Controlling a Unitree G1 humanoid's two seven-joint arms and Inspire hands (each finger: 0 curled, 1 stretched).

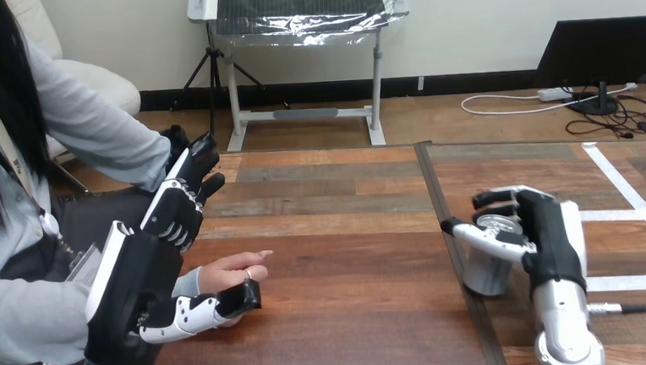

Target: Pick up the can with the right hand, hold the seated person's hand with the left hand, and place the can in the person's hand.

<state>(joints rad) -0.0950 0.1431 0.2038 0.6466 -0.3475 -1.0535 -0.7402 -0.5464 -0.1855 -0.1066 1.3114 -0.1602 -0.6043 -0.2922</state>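
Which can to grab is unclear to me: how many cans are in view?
1. The can is at the table's right side, with the right hand curled round it. The left hand hides some of the table, so another could be hidden.

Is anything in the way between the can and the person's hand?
Nothing visible. The right hand is curled round the can, and only bare table lies between it and the person's hand. The left hand is on that hand's far side.

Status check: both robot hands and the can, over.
Right robot hand curled round the can, can upright on the table. Left robot hand beside the person's hand, grip unclear. Nothing in between.
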